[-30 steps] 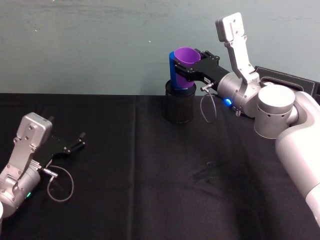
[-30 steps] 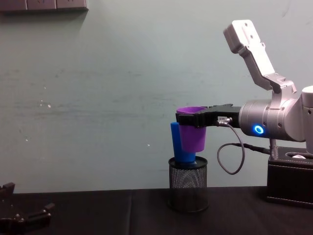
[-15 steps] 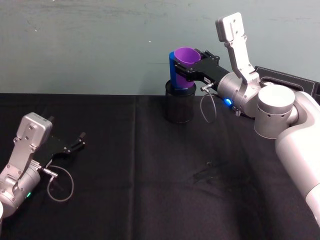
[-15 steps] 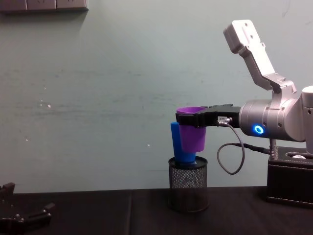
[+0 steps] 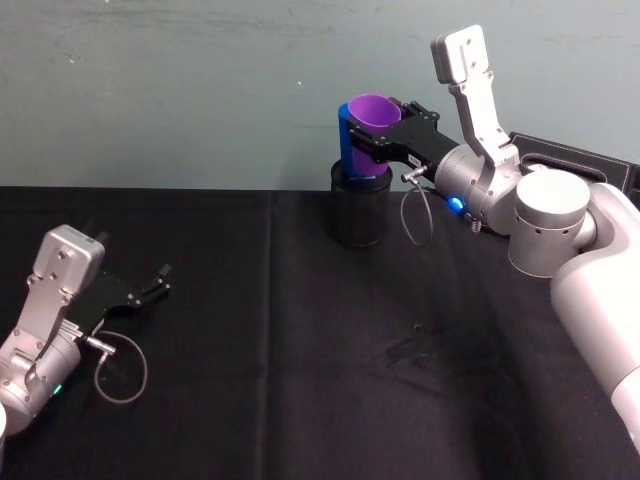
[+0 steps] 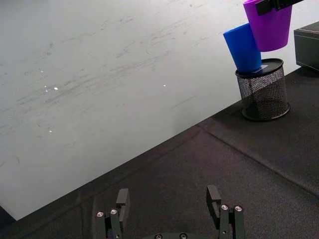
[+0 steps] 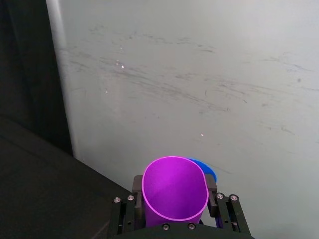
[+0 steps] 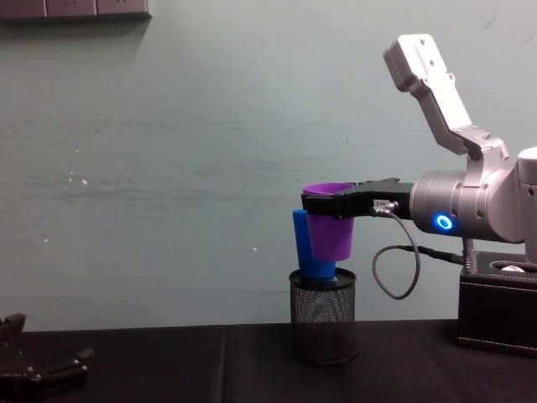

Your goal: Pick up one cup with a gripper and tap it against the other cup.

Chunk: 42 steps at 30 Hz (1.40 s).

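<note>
My right gripper [image 5: 383, 137] is shut on the purple cup [image 5: 373, 110] and holds it upright in the air, just above the black mesh pen holder [image 5: 360, 212]. The blue cup [image 8: 307, 252] stands tilted on top of that holder, and the purple cup [image 8: 330, 235] presses against its side. From the right wrist view, the purple cup's open mouth [image 7: 174, 191] sits between the fingers, with the blue cup's rim [image 7: 208, 170] peeking out behind it. My left gripper [image 5: 150, 287] rests low over the black table at the near left, open and holding nothing.
A black box [image 8: 499, 306] stands on the table at the far right, close to the right arm. The pale wall runs right behind the mesh holder [image 6: 262, 94]. Black cloth covers the table between the two arms.
</note>
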Available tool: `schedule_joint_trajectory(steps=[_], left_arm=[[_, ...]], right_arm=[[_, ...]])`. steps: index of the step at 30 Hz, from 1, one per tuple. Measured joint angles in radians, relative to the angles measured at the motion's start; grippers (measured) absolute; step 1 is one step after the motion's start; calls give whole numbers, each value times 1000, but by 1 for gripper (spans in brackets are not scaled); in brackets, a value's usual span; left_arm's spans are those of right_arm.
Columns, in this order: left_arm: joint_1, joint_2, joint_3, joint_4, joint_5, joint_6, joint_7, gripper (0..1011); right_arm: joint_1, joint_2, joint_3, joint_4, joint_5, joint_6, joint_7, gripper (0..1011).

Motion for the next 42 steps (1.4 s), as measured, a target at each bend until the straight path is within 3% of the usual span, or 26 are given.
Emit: schedule_joint_trajectory(steps=[8, 20, 25, 27, 35, 42], left_arm=[[0, 0, 0, 0, 0, 0, 0, 1011], [0, 0, 0, 0, 0, 0, 0, 1011], [0, 0, 0, 0, 0, 0, 0, 1011], [0, 0, 0, 0, 0, 0, 0, 1011], [0, 0, 0, 0, 0, 0, 0, 1011], [0, 0, 0, 0, 0, 0, 0, 1011]], right_arm=[[-27, 12, -1, -48, 0, 16, 6, 726], [-152, 66, -14, -292, 30, 119, 25, 726], [-201, 100, -23, -376, 43, 136, 41, 726], [-235, 131, -28, -430, 57, 137, 63, 726], [-326, 221, -33, -535, 95, 92, 131, 726], [-412, 314, -32, -575, 140, -29, 217, 726]])
